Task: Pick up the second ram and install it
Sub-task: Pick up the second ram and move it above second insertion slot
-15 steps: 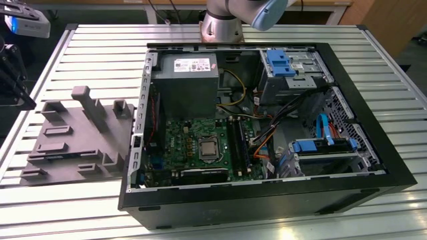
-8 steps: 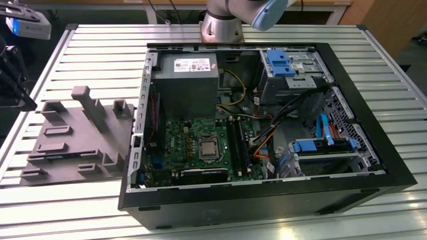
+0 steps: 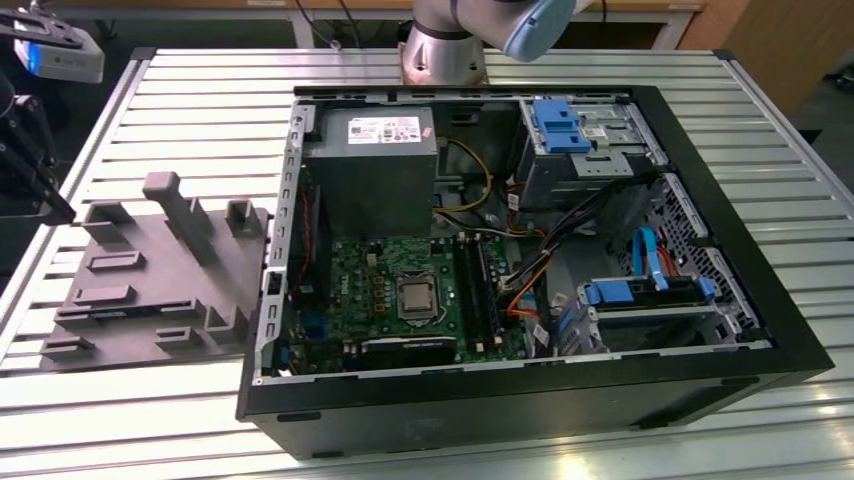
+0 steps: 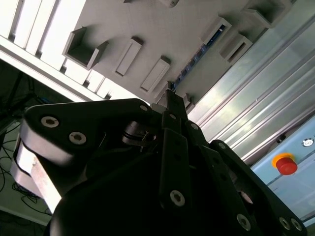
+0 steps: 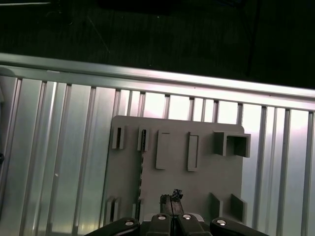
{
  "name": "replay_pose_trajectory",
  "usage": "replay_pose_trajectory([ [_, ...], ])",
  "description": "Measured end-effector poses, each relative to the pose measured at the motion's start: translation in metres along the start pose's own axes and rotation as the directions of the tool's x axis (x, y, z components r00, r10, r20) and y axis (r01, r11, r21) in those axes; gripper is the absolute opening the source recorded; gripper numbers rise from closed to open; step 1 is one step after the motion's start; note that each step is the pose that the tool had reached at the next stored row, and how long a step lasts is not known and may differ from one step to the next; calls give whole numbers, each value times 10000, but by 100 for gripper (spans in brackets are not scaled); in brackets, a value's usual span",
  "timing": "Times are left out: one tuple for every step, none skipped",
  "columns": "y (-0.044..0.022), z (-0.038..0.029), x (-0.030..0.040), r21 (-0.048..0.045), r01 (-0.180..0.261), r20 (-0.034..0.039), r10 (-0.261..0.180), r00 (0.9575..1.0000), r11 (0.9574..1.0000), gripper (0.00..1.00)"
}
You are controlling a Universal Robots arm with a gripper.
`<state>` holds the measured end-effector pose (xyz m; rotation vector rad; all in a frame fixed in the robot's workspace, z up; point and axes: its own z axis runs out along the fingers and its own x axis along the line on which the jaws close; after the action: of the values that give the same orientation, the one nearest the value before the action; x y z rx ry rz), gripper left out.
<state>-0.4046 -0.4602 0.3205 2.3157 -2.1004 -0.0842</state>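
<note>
The gripper [image 5: 171, 200] hung over a matte grey plastic fixture tray [image 3: 174, 285], its two slim black fingers pressed together with nothing between them. The second ram [image 5: 141, 172], a thin dark strip with bluish flecks, stood on edge in a narrow groove of that tray. In both wrist views the gripper's tip sat near it but apart. The tray bore rectangular pockets and blocky upright posts [image 3: 166, 205]. In the exterior view it lay on the ribbed aluminium bench [image 3: 200, 100] at nine o'clock of the open black computer case [image 3: 507, 412]. Inside the case, a green motherboard [image 3: 380, 270] carried a square silver processor [image 3: 418, 297], with a grey boxy power supply [image 3: 371, 170] at its twelve o'clock.
</note>
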Motion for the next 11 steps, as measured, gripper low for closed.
replay_pose_trajectory([
  [0, 3, 1, 0, -1, 0, 1, 10000, 10000, 11],
  [0, 6, 2, -1, 0, 0, 0, 10000, 10000, 11],
  [0, 9, 3, -1, -1, -1, 1, 10000, 10000, 11],
  [0, 12, 4, -1, 0, 0, 0, 10000, 10000, 11],
  [0, 15, 5, -1, -1, 0, 1, 10000, 10000, 11],
  [0, 17, 6, -1, 0, 0, 0, 10000, 10000, 11],
  [0, 20, 7, -1, 0, 0, 0, 10000, 10000, 11],
  [0, 23, 7, -1, 0, 0, 0, 10000, 10000, 11],
  [0, 26, 8, -1, -1, -1, 1, 10000, 10000, 11],
  [0, 29, 8, -1, 0, -1, 0, 10000, 10000, 11],
  [-1, 32, 9, 0, -1, 0, 1, 10000, 10000, 11],
])
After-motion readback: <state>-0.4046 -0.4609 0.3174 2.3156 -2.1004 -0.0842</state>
